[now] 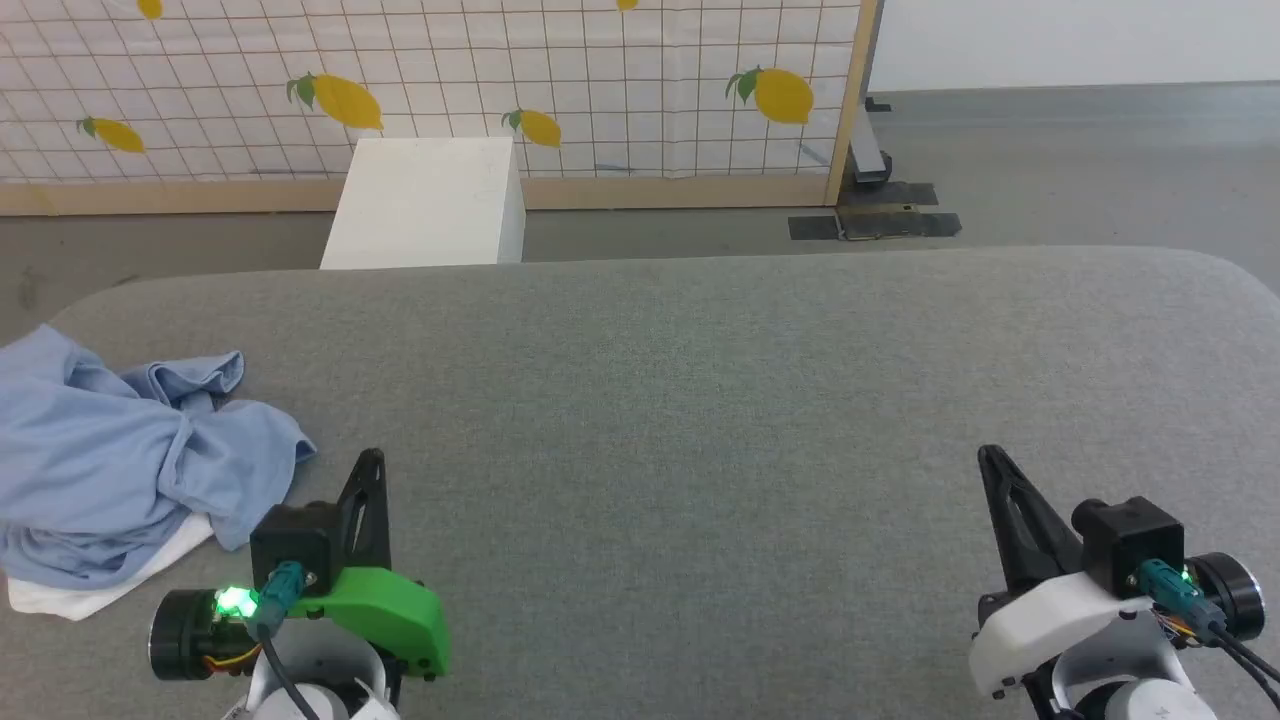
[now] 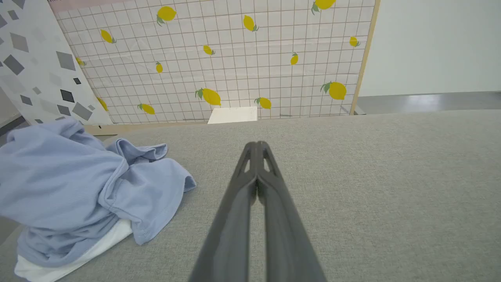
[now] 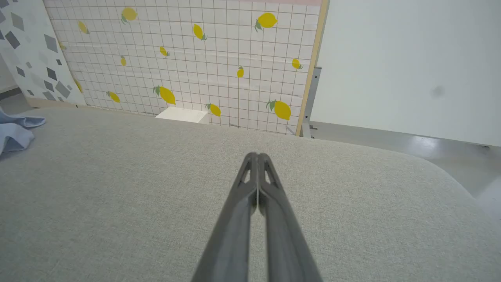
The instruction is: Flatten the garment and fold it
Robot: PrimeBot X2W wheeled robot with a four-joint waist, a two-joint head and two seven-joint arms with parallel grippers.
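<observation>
Beside the clenched left gripper [image 1: 372, 460], the limp-looking shirt [image 1: 100, 450] probably wants pinching at its loose edge; right gripper [image 1: 990, 457] clenched too.

Right gripper [image 3: 257, 156] rises from bottom centre, two dark fingers pressed together along inner edges, tips touching. Tips above grey fabric surface [image 3: 117, 188]. Garment [image 3: 15, 131]: light blue, crumpled, cut off by left edge, well apart from gripper. Beyond surface's far edge: white box [image 3: 182, 114], lemon-print grid panel [image 3: 188, 58], white wall [image 3: 411, 66] at right.

Crumpled garment [image 1: 110, 455] on grey padded table [image 1: 700, 400]
</observation>
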